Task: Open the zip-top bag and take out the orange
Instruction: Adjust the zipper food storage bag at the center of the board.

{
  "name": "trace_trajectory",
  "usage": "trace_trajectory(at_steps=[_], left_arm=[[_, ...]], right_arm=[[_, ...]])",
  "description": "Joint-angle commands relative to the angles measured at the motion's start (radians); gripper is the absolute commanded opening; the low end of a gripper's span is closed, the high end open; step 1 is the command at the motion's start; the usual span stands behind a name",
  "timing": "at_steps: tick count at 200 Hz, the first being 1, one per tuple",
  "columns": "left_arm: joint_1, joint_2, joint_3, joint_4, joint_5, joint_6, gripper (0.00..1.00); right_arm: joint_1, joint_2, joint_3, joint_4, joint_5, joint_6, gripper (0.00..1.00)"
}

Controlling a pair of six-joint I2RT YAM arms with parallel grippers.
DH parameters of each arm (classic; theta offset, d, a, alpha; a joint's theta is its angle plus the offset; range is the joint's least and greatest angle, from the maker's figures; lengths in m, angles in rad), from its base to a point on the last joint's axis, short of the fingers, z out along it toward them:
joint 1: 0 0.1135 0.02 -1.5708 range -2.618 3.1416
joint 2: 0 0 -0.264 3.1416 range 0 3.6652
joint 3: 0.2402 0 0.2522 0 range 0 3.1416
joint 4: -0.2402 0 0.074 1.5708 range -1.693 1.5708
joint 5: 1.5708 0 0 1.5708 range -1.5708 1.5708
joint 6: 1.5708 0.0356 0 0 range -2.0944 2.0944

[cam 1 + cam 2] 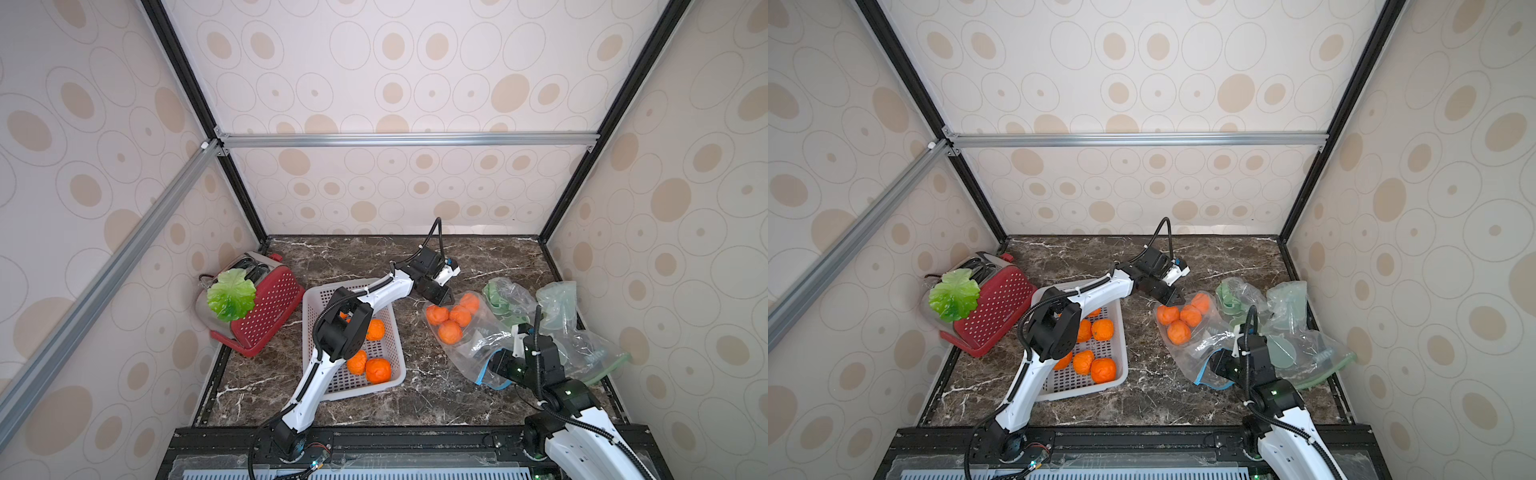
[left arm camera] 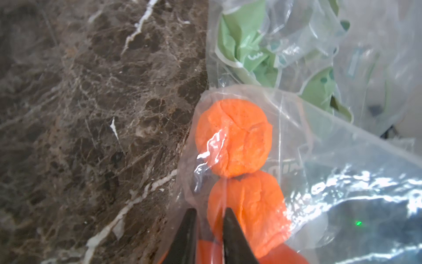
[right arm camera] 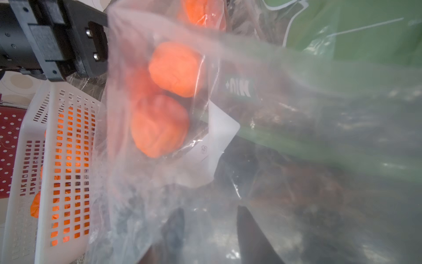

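**A:** Which way did the zip-top bag (image 1: 478, 347) lie?

**B:** Slantwise on the right half of the table (image 1: 345, 257). Its long axis ran from the sealed end, farther back and toward the middle, to the blue zip strip (image 1: 481, 376) at the near end. Four oranges (image 1: 450, 331) sat bunched in the sealed end.

**A:** And the grippers?

**B:** The left gripper (image 1: 449, 296) was at the sealed end, closing on the film beside the oranges. The left wrist view showed clear plastic between its black fingers (image 2: 233, 237). The right gripper (image 1: 495, 363) was at the zip end. Its jaws stood somewhat apart under draped film, and I couldn't tell whether they gripped it.

**A:** Materials?

**B:** The bag was thin, glossy, wrinkled film with white print. The oranges were matte, lumpy and bright. Crumpled bags (image 1: 557, 307), clear with green panels, lay just beyond it to the right. A white slotted plastic basket (image 1: 365, 390) to its left held loose oranges (image 1: 378, 370). A red toaster (image 1: 270, 309) dotted with white sat tilted at the far left, with a ruffled green leaf (image 1: 230, 295) on it.

**A:** The room?

**B:** The tabletop was dark brown marble with white veins. The walls were cream with beige ovals, framed by aluminium rails (image 1: 407, 139).
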Motion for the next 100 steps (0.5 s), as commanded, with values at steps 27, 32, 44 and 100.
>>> trace_trajectory(at_steps=[27,32,44,100], left_arm=[[0.006,-0.115,-0.051,0.013,0.009,0.029,0.0],[0.005,-0.134,-0.062,0.026,0.014,0.029,0.0],[0.004,-0.194,-0.102,0.064,0.021,0.03,0.0],[-0.051,-0.456,-0.287,0.133,-0.057,0.147,0.0]], right_arm=[[0.002,0.034,-0.041,0.104,-0.025,0.002,0.42],[0.002,0.038,-0.046,0.123,-0.041,-0.007,0.42],[0.002,0.047,-0.062,0.191,-0.075,-0.019,0.42],[0.002,0.045,-0.146,0.424,-0.079,-0.045,0.49]])
